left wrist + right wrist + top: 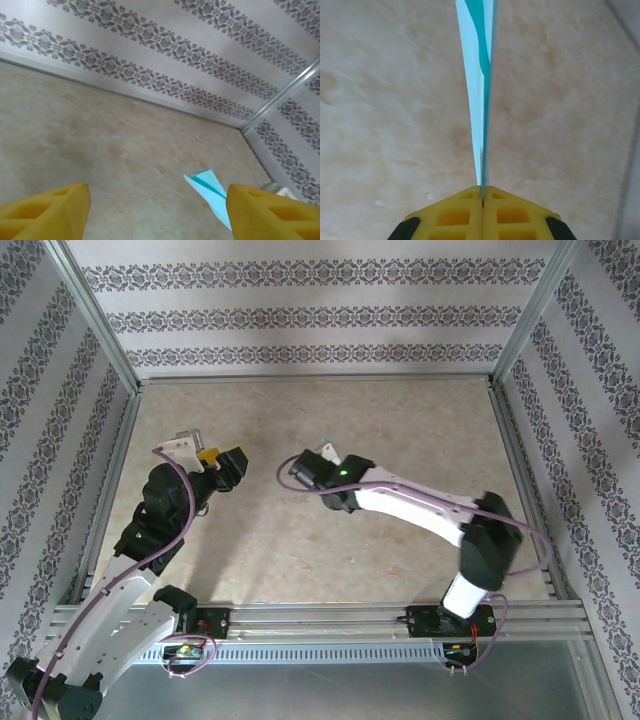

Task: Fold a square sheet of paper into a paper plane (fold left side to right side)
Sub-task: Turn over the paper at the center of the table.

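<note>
Apparently the right gripper (482, 200) pinches the paper plane (479, 100) by its folded edge to carry it alone, while the left gripper (157, 212) stands spread.

White-and-black arms (110, 625), purple cables (190, 505), yellow lattice-cut fingers (452, 216).

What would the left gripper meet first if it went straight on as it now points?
Probably the plane, held by the right gripper: it sits just inside one finger of the open left gripper. Otherwise table lies ahead. Depth is unclear.
</note>
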